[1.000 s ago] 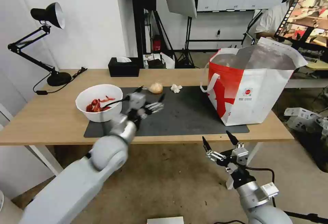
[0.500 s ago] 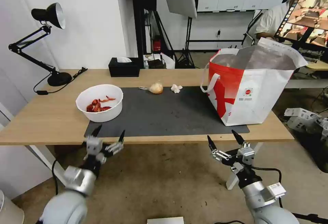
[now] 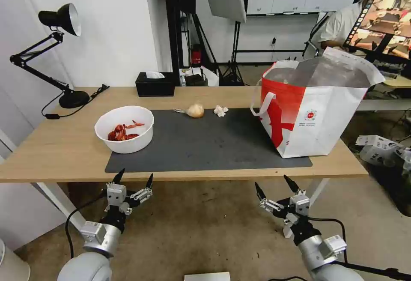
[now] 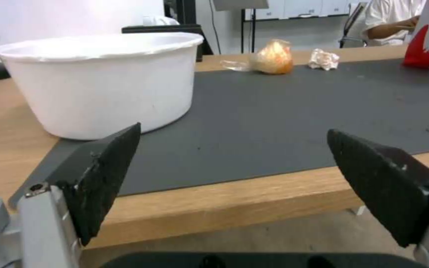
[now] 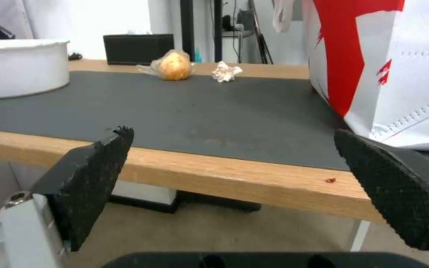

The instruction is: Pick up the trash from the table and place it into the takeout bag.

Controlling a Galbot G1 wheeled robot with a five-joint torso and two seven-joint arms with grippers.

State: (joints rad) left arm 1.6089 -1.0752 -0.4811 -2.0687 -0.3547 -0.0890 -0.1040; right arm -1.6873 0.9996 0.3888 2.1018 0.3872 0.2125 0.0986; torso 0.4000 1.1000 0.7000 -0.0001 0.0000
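Observation:
A white bowl point(image 3: 124, 128) with red crayfish shells sits at the left end of the dark mat point(image 3: 214, 144) on the table point(image 3: 51, 152). At the mat's far edge lie a small clear bag with a yellowish lump point(image 3: 195, 110) and a crumpled tissue point(image 3: 221, 110). The red-and-white takeout bag point(image 3: 314, 109) stands open at the right end. My left gripper point(image 3: 133, 178) is held open just in front of the table's front edge, before the bowl point(image 4: 100, 82). My right gripper point(image 3: 274, 184) is held open just in front of the front edge, near the takeout bag point(image 5: 388, 67).
A black tissue box point(image 3: 155, 84) and a black desk lamp point(image 3: 60, 49) stand at the back left of the table. Tripods and stands fill the room behind. Boxes point(image 3: 379, 146) lie on the floor at the right.
My left arm has pulled back from over the mat and lowered to just in front of the table's front edge, empty. The right gripper shifted slightly.

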